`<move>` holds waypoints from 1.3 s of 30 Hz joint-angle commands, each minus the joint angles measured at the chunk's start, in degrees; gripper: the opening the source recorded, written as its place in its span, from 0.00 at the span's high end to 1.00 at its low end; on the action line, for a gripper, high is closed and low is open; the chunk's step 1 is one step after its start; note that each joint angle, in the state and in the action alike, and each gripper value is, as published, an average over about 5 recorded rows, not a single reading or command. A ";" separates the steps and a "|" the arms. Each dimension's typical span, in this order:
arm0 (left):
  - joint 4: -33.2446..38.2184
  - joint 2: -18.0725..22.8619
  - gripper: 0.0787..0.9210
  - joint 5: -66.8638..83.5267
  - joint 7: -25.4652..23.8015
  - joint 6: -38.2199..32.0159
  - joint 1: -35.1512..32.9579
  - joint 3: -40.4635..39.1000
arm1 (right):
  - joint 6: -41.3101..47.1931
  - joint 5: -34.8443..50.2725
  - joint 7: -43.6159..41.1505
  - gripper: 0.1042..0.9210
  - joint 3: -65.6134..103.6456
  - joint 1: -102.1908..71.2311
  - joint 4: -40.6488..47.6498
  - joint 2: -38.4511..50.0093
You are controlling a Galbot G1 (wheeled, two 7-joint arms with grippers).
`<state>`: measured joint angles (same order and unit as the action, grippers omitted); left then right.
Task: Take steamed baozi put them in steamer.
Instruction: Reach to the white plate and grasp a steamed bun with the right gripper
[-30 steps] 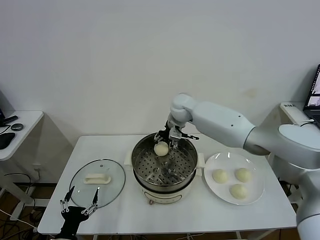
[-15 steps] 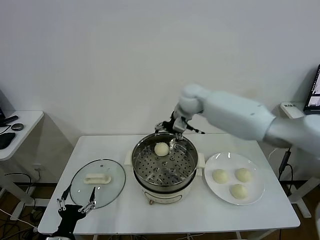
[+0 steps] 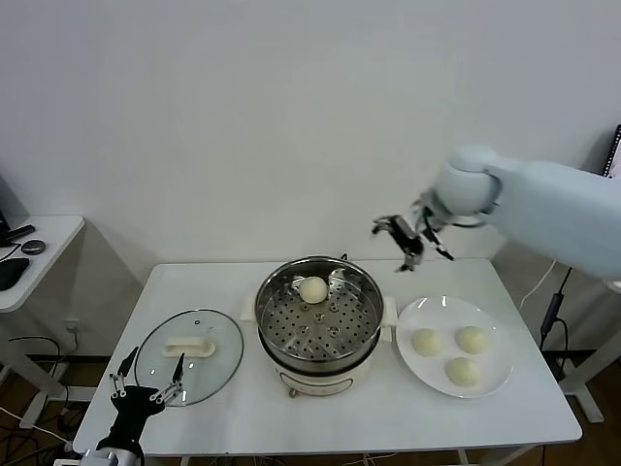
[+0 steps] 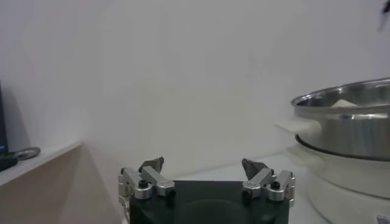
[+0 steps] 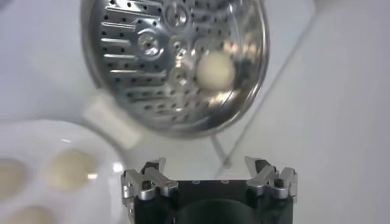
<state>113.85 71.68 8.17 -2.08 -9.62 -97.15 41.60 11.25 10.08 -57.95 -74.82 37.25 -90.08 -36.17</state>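
One cream-white baozi (image 3: 312, 288) lies on the perforated tray at the far side of the steel steamer (image 3: 264, 313). Three more baozi (image 3: 427, 341) (image 3: 473, 339) (image 3: 463, 371) lie on the white plate (image 3: 439, 309) to its right. My right gripper (image 3: 403, 243) is open and empty, in the air behind the gap between steamer and plate. The right wrist view shows the baozi (image 5: 214, 71) in the steamer (image 5: 134, 67), the plate (image 5: 36, 137) and the open gripper (image 5: 207, 167). My left gripper (image 3: 146, 388) is open and empty at the table's front left (image 4: 204, 170).
The round glass lid (image 3: 187, 354) with its white handle lies flat on the table left of the steamer, just beyond the left gripper. The steamer's wall (image 4: 347, 131) shows in the left wrist view. A white side table (image 3: 39, 243) stands at far left.
My right gripper let go of the baozi in the steamer, rose, and swung right to behind the plate. The left gripper shifted slightly.
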 commanded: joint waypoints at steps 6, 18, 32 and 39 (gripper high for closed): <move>0.38 -0.39 0.12 0.00 -0.18 -0.19 0.19 0.49 | 3.47 -8.51 -3.10 0.12 16.04 -24.44 0.25 11.96; 1.08 0.17 0.12 -0.65 -0.39 -0.29 -0.27 1.29 | -0.82 -16.34 -1.58 0.12 27.14 -40.05 7.74 6.85; 1.30 0.17 0.12 -0.92 -0.43 -0.68 -0.81 2.68 | -5.37 -21.21 0.90 0.12 30.16 -43.02 17.09 -4.02; 1.24 0.29 0.12 -0.94 -0.42 -0.89 -0.98 3.30 | -5.83 -21.25 0.35 0.12 29.84 -42.23 20.56 -7.50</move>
<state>115.15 72.05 7.23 -2.49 -10.51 -98.14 44.80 6.65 -9.42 -57.80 -46.64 -2.73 -74.30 -39.00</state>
